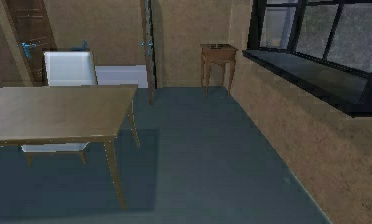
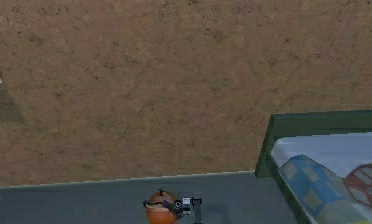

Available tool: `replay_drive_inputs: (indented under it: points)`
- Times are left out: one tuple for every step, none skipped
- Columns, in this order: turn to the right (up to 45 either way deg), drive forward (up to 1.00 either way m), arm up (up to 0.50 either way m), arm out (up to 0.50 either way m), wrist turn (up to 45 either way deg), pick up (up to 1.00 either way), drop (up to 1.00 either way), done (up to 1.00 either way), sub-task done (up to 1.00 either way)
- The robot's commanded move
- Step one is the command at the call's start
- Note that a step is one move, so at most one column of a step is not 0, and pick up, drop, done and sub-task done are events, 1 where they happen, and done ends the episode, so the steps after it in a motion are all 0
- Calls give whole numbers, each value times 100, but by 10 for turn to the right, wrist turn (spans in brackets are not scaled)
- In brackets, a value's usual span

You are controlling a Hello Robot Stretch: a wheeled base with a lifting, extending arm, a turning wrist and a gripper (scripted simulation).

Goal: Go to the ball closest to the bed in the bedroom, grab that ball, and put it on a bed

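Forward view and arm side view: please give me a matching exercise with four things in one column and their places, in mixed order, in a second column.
Things
1. wooden table
2. white chair
3. orange ball
4. bed

Places
A. at the arm side view's right edge
B. in the forward view's left foreground
C. on the floor at the arm side view's bottom edge
D. behind the wooden table in the forward view

Pairs: 1-B, 2-D, 3-C, 4-A
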Motion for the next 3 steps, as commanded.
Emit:
replay_drive_inputs:
  points:
    - [0, 0, 0, 0, 90, 0, 0, 0, 0]
    - [0, 0, -30, 0, 0, 0, 0, 0, 0]
    - [0, 0, 0, 0, 0, 100, 0, 0, 0]
